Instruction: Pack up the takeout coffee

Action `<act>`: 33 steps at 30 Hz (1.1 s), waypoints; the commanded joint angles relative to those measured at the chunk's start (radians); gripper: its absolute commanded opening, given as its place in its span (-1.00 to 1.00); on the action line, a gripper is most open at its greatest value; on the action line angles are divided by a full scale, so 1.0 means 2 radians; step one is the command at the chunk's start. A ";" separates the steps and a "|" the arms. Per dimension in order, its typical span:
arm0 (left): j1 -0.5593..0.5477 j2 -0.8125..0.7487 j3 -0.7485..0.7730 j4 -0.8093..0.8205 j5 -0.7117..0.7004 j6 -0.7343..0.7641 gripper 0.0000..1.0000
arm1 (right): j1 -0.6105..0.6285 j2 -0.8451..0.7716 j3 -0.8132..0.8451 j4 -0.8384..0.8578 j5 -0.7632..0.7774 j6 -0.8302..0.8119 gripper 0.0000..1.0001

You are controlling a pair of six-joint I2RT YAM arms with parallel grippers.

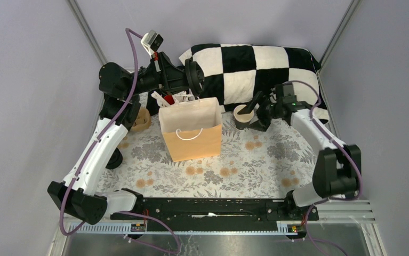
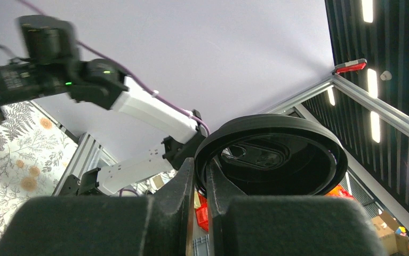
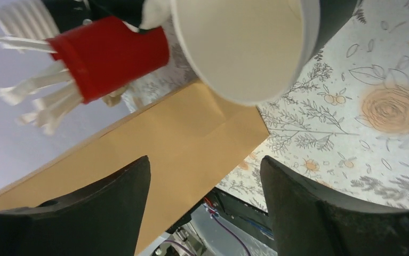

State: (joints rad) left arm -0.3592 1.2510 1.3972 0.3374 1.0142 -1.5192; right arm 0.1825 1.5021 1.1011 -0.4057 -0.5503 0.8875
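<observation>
The coffee cup (image 1: pixel 240 118), dark outside and white inside, stands open with no lid on the floral cloth, right of the paper bag (image 1: pixel 191 133). In the right wrist view the cup (image 3: pixel 245 48) sits just beyond my fingertips. My right gripper (image 1: pixel 256 111) (image 3: pixel 205 165) is open and empty beside the cup. My left gripper (image 1: pixel 195 77) (image 2: pixel 201 168) is raised behind the bag and shut on the rim of the black round lid (image 2: pixel 271 154), which also shows in the top view (image 1: pixel 193 76).
A red cup of white sticks (image 1: pixel 167 100) (image 3: pixel 111 56) stands behind the bag. A beige bowl of small tan things is at the left. A checkered cushion (image 1: pixel 250 69) lies at the back. Walls enclose both sides.
</observation>
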 commanded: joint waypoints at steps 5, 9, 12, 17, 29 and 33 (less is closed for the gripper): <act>-0.007 -0.004 0.028 -0.038 0.010 0.041 -1.00 | 0.098 0.079 -0.004 0.140 0.014 0.076 0.29; -0.007 0.003 0.035 -0.038 0.015 0.041 -1.00 | 0.155 0.095 -0.013 0.182 0.029 0.122 0.28; -0.007 0.007 0.038 -0.039 0.017 0.040 -1.00 | 0.185 0.114 -0.005 0.198 0.031 0.140 0.27; -0.009 0.011 0.037 -0.038 0.021 0.039 -1.00 | 0.217 0.145 0.025 0.223 0.020 0.147 0.28; -0.014 0.020 0.034 -0.015 0.021 0.033 -1.00 | 0.179 0.103 0.161 -0.099 0.161 -0.137 0.46; -0.015 0.025 0.038 -0.015 0.026 0.031 -1.00 | 0.125 0.070 0.173 -0.166 0.257 -0.210 0.57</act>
State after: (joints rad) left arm -0.3836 1.2949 1.4338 0.2455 1.0409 -1.4590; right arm 0.5411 1.7409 1.3968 -0.4953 -0.2913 0.7059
